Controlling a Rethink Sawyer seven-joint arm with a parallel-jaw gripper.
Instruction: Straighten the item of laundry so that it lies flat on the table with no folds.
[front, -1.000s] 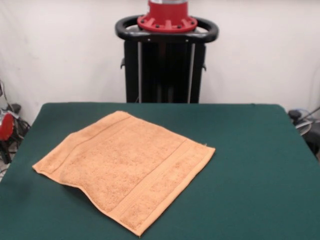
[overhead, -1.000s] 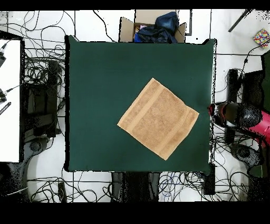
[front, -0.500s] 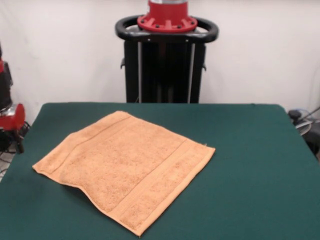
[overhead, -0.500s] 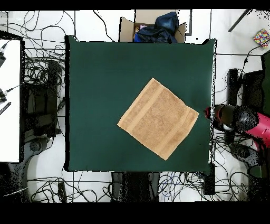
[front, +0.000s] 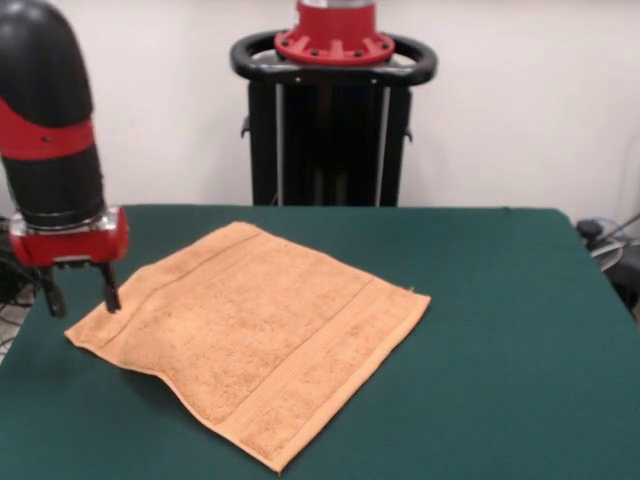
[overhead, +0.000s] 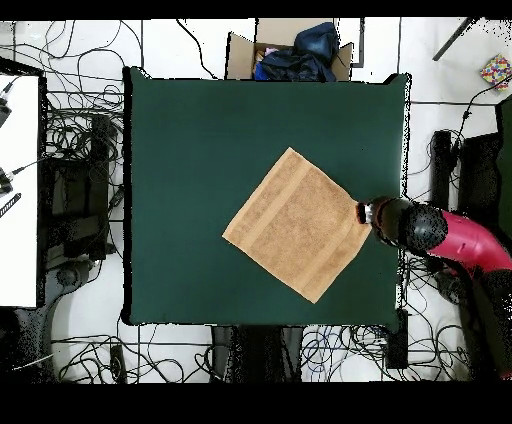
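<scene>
- Towel (front: 255, 340) first: you have a light-orange terry towel lying on the green table (front: 500, 330), turned like a diamond, with woven border bands along two opposite sides.
- In the overhead view the towel (overhead: 299, 225) sits on the half of the table (overhead: 200, 150) nearer the arm, one corner pointing straight at the arm's side edge.
- Your gripper (front: 78, 292) hangs over that very corner, at the picture's left in the front view; in the overhead view the gripper (overhead: 368, 212) shows right at the corner's tip.
- The two fingers (front: 110, 292) are spread apart with nothing between them. One stands at the towel's border, the other just outside it over bare cloth. You cannot tell from either view whether the tips touch the fabric.
- From the gripper, the whole towel stretches away along its diagonal toward the table's middle, so any pull outward toward the near edge would run along that diagonal.
- Judging flatness: most of the towel lies spread out, but a shallow rumple with a shadow under the edge shows on the near side not far from that corner. That looks like the fold left to deal with.
</scene>
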